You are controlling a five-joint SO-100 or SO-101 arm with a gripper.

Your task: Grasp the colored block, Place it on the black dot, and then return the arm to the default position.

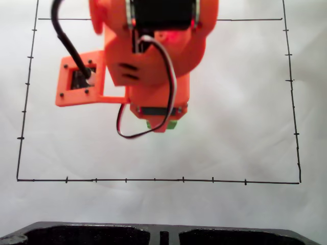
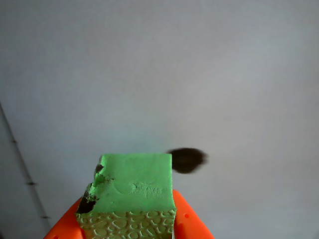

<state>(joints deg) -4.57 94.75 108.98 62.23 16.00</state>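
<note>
While the wrist view looks down past the jaws, I can see the colored block [image 2: 133,188] clamped between the two orange fingers [image 2: 187,219] of the gripper [image 2: 130,226], which press against its left and right sides, so the tool is closed onto the cube. Its smooth green face is toward the camera, with a chipped, dark-stained spot at the left edge and the crackled face showing along the bottom. The black dot [image 2: 187,160] sits on the white paper [image 2: 199,74] just beyond the block's upper right corner, partly hidden behind it; I cannot tell whether the block touches the paper. From the fixed view, the arm [image 1: 153,56] hangs over the middle of the bordered sheet, and only a sliver of green [image 1: 171,125] peeks out beneath its lower end
</note>
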